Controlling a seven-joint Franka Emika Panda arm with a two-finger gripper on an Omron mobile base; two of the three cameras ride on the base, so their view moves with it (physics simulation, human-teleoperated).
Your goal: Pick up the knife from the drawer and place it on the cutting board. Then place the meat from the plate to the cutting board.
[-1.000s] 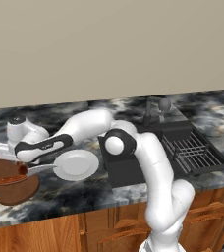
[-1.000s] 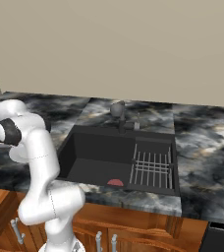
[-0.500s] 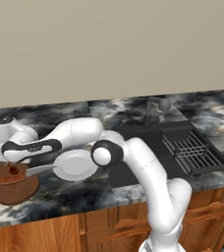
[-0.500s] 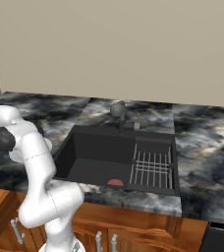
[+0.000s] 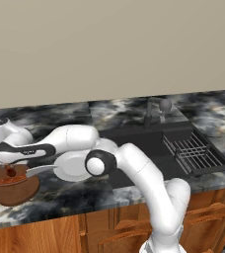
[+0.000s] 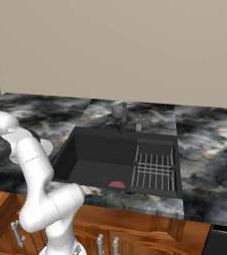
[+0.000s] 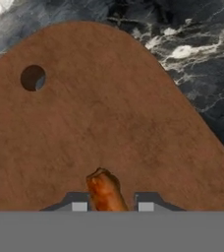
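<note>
Gripper (image 7: 109,205) clamping meat (image 7: 104,191), now further left (over cutting board (image 7: 84,128)).

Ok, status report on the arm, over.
Gripper shut on meat, above the cutting board. Knife already on the board. Plate bare. Nothing in the way.

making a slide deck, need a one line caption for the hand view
Gripper holds the meat just above the cutting board.
</note>
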